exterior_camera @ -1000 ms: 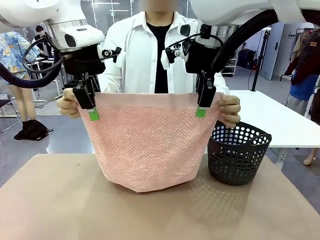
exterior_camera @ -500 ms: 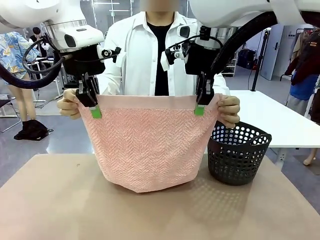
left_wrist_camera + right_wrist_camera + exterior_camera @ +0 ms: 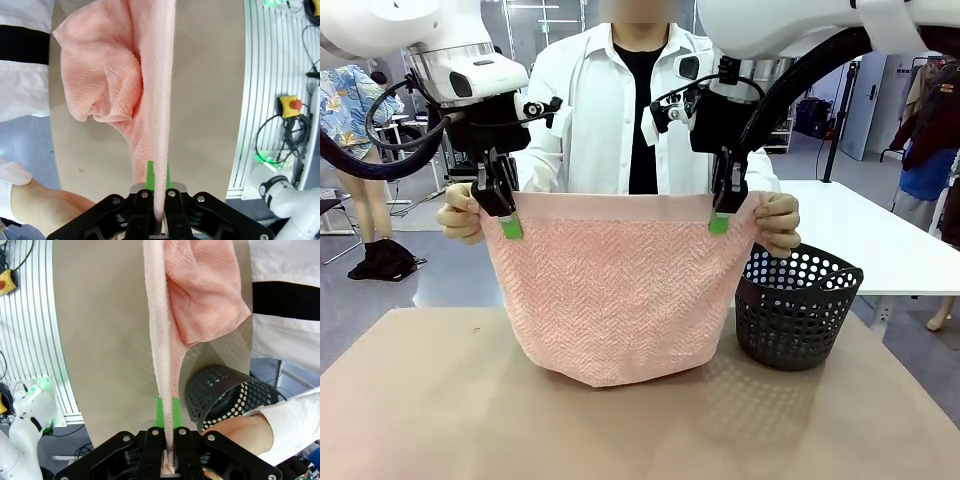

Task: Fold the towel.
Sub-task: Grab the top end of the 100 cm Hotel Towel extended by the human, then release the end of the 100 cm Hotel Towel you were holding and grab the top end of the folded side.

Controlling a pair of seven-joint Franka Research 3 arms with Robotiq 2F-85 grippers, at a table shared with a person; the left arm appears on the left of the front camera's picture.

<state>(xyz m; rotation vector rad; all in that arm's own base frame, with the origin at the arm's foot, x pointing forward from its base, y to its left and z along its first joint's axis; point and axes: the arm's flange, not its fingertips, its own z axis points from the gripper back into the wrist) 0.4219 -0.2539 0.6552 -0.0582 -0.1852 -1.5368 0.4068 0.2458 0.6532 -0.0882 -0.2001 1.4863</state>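
Left hand [image 3: 510,226] and right hand [image 3: 720,222] pinch the towel [image 3: 620,300].

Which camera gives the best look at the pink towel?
The front view: the towel hangs spread toward the camera, herringbone face and plain top band visible. Both wrist views see it edge-on, a thin strip with bunched folds beyond.

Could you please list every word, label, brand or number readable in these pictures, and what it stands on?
No text can be read anywhere. The towel and the black basket carry no print, and any marking on the yellow stop-button box is too small to read.
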